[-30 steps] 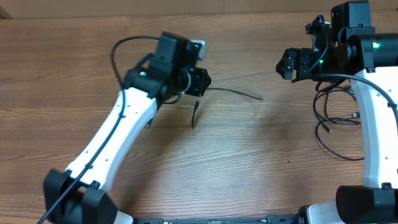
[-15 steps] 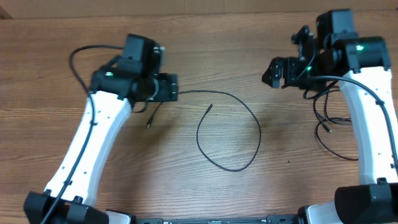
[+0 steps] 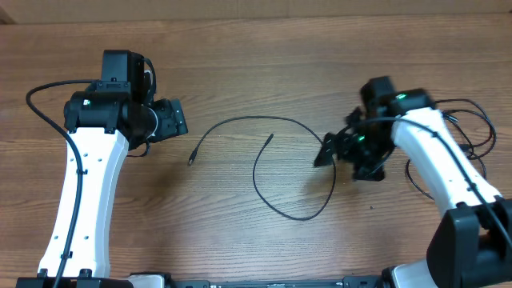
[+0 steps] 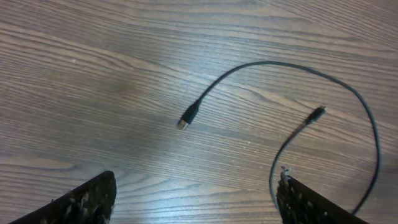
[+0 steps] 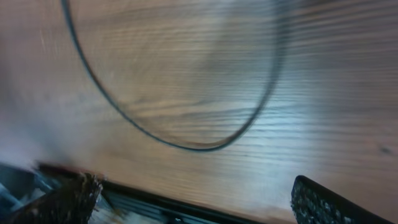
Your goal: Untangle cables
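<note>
Table: a brown wood-grain table [image 3: 240, 256] carries everything.
Cable: a thin black cable [image 3: 300, 217] lies flat on the table between the 2 arms. It is curled into 1 open loop, and its lowest bend is the part nearest the arm bases.
Right gripper fingers: in the blurred right wrist view the 2 dark fingertips [image 5: 68, 198] sit in opposite bottom corners, wide apart, with nothing between them. The bottom of the loop lies on the wood ahead.
Right gripper: the right gripper [image 3: 326, 152] hangs at the right side of the loop, where the cable runs under or beside its tip. They do not touch.
Cable ends: the larger black plug [image 4: 188, 117] rests on bare wood at the left. The slim small plug [image 4: 319, 112] lies inside the curl, well apart from it.
Left gripper: the left gripper [image 3: 174, 120] is up-left of the larger plug, clear of the cable. Its fingers are spread and hold nothing.
Other cables: a loose bunch of black cables [image 3: 489, 126] lies at the far right, partly hidden behind the right arm.
</note>
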